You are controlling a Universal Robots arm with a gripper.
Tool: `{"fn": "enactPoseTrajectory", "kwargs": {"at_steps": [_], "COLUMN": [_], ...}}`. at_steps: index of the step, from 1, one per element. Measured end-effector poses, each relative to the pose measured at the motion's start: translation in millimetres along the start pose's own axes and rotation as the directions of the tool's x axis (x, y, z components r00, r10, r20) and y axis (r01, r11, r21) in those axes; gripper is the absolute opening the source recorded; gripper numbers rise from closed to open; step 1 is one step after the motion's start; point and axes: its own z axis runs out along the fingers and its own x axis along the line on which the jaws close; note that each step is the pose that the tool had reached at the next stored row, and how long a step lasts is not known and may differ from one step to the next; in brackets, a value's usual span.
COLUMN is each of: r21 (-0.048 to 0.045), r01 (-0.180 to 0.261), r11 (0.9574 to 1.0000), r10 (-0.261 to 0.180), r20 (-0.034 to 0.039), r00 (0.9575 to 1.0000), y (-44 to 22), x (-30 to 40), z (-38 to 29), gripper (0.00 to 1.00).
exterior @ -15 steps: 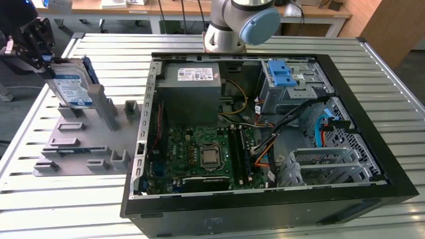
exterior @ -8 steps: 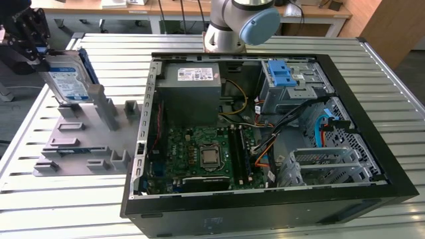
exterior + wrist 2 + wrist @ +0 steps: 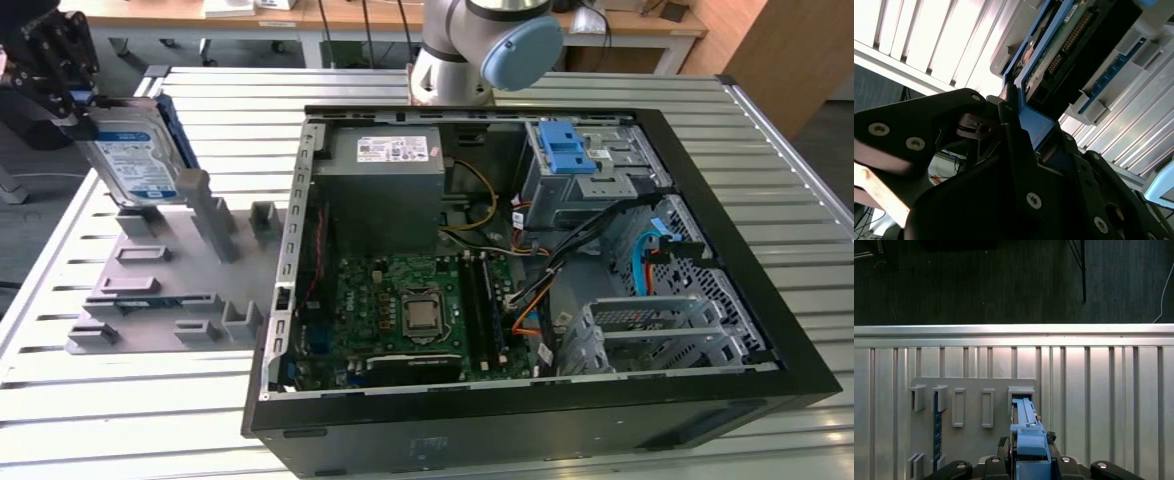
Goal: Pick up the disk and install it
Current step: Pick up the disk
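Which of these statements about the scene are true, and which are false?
1. The tool grips the disk at its upper edge. True.
2. The disk sits inside the computer case. False: it is outside, at the grey fixture to the exterior view's left of the case.
3. The case is open, with the motherboard exposed. True.
4. The disk lies flat. False: it stands upright on edge.
5. The blue latch sits on the fixture. False: it sits atop the drive cage inside the case.
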Motion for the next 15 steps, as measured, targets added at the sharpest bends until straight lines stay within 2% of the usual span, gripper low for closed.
{"fn": "enactPoseTrajectory", "kwargs": {"at_steps": [15], "r21": [0.0014], "r01": [0.0], "r11": [1.0], "r10": [0.0], "r20": [0.0001], "r00": [1.0], "y": [0.5], "x": [0.3], "z": [-13.4], "gripper": [0.37]}}
